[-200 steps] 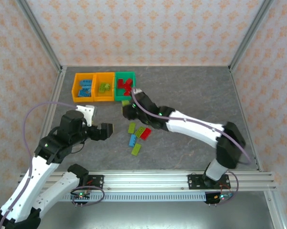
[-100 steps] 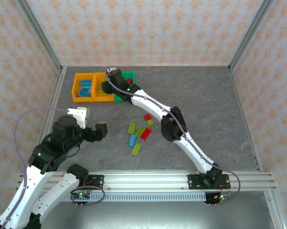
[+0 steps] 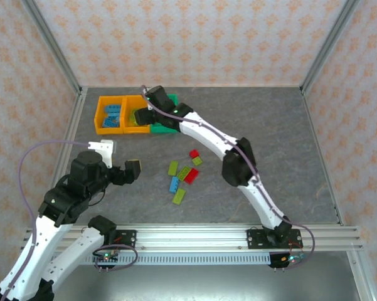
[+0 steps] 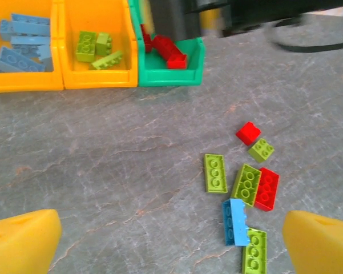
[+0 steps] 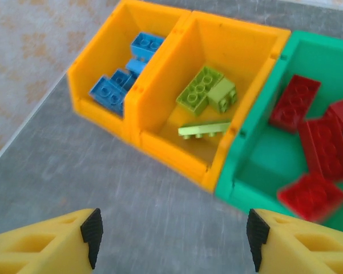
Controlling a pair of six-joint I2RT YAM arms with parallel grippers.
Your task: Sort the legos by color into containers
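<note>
Right pincer (image 5: 171,235) shifted; middle bin (image 5: 235,56) holds lime legos (image 5: 205,91).

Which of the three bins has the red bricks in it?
The green bin, rightmost in the row, holds the red bricks; the left orange bin holds blue bricks, the middle orange bin lime bricks.

Three bins sit in a row at 11 o'clock on the table (image 3: 270,138): a left orange bin (image 3: 99,116) with blue bricks (image 3: 111,113), a middle orange bin (image 3: 137,130), and a green bin (image 3: 158,129). The right gripper (image 3: 140,115) hangs over the middle orange bin, and its arm hides part of the green bin. Seven loose bricks (image 3: 184,173), red, green and one blue, lie near the table's middle, and the left gripper (image 3: 122,158) is at their 9 o'clock with its fingers apart.
</note>
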